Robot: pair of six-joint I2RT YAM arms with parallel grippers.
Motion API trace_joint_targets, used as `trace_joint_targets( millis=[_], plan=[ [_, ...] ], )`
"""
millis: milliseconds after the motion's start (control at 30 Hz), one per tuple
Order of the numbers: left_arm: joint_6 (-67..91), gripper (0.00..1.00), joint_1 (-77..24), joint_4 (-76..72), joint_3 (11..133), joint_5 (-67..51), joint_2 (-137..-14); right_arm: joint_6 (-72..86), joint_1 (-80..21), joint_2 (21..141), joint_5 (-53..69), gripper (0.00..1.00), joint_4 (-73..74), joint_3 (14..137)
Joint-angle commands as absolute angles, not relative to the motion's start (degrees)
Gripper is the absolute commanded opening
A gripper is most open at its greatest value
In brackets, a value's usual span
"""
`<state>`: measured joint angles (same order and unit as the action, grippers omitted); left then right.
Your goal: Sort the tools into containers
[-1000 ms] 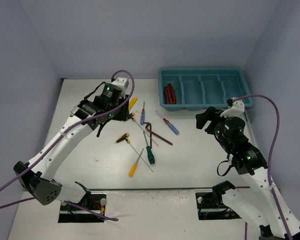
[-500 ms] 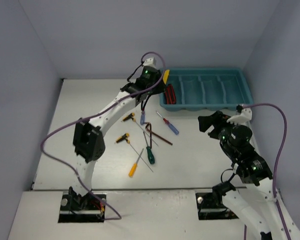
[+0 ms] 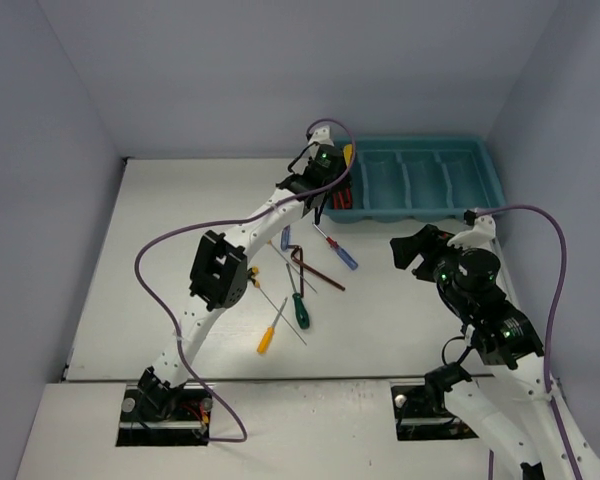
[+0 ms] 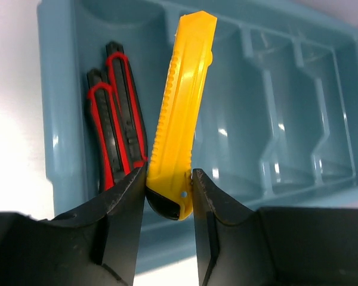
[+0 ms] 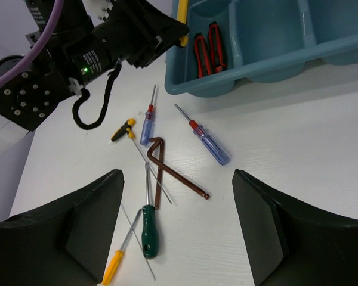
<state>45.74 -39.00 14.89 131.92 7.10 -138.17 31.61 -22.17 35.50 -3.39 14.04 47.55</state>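
Observation:
My left gripper (image 4: 169, 196) is shut on the butt end of a yellow utility knife (image 4: 182, 107) and holds it above the left end of the teal tray (image 4: 322, 71). Two red-and-black utility knives (image 4: 116, 119) lie in the leftmost compartment. In the top view the left gripper (image 3: 332, 172) hangs over the tray's (image 3: 490, 170) left end. My right gripper (image 5: 178, 226) is open and empty above the table. Below it lie a green screwdriver (image 5: 148, 231), a yellow-handled screwdriver (image 5: 114, 267), a brown hex key (image 5: 167, 173) and two blue screwdrivers (image 5: 212, 146).
A yellow-black T-handle (image 5: 124, 130) lies left of the hex key, near the left arm's forearm (image 3: 220, 270). The tray's three right compartments hold nothing. Grey walls close in the table on the left, back and right.
My left arm has swung right and away, carrying the yellow knife from over the table's middle to over the tray's left end. The right gripper has shifted slightly.

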Motion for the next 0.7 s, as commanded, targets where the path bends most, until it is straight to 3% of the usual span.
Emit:
trace_joint_targets(
  millis=[0, 167, 267, 433, 667],
  plan=[
    [45.98, 0.37, -38.76, 9.83, 137.39, 9.77, -136.28, 29.55, -22.15, 35.81, -1.62, 0.71, 11.97, 49.59],
    [42.68, 0.64, -38.76, 9.32, 136.95, 9.67, -134.27, 28.57, -22.14, 37.06, -0.46, 0.71, 12.30, 50.43],
    [39.80, 0.72, -38.76, 9.77, 136.05, 9.31, -130.77, 27.68, -22.15, 38.32, -0.43, 0.71, 12.30, 50.80],
    [31.49, 0.74, -38.76, 12.93, 129.76, 7.09, -118.71, 24.12, -22.20, 41.63, 3.71, 0.71, 12.53, 52.58],
    [19.41, 0.75, -38.48, 26.43, 105.42, 14.52, -90.69, 19.42, -26.17, 51.57, 5.23, 0.68, 12.38, 55.63]
  ],
)
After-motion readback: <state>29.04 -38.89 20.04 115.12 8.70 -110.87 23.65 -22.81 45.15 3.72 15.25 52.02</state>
